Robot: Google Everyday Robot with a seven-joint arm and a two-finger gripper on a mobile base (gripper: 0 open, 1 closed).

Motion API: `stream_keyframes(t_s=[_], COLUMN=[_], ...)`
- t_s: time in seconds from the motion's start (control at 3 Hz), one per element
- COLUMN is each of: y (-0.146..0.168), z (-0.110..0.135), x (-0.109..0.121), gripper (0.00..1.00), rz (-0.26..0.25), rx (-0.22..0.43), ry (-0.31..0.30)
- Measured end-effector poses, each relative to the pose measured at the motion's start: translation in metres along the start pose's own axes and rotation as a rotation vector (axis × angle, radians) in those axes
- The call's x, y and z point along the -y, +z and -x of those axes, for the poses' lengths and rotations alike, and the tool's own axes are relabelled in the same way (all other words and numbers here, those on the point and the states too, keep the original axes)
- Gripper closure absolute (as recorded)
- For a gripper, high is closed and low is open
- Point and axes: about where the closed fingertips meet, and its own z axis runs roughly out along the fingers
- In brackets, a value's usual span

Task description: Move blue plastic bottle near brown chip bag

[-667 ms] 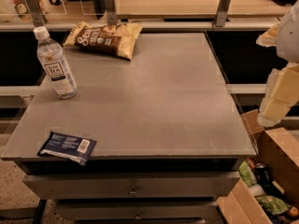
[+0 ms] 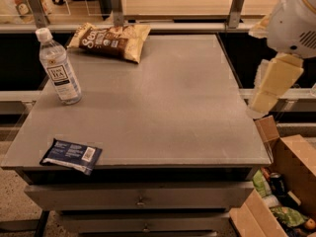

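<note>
Approach step, nothing moved yet.
Hung cream gripper point(image 2: 270, 90) at right (claw state: open); needed reaching left to tall clear blue plastic bottle point(image 2: 59, 69), near crinkled brown chip bag point(image 2: 111, 41).

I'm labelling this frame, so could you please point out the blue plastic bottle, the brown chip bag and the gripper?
blue plastic bottle point(image 2: 59, 74), camera view, on its label.
brown chip bag point(image 2: 110, 41), camera view, on its printed front.
gripper point(image 2: 270, 86), camera view, right of the table point(image 2: 177, 112), on its cream body.

White rounded arm point(image 2: 296, 21) in upper right of frame; gripper point(image 2: 264, 100) below it at right edge, angled down-left.
</note>
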Motion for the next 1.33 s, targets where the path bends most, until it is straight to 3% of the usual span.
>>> stream_keyframes(t_s=[0.33, 1.33], y=[0.015, 0.082], z=[0.048, 0.203], x=[0.019, 0.055], gripper=[0.00, 0.00], rz=[0.011, 0.120], rx=[0.066, 0.249], ry=[-0.059, -0.238])
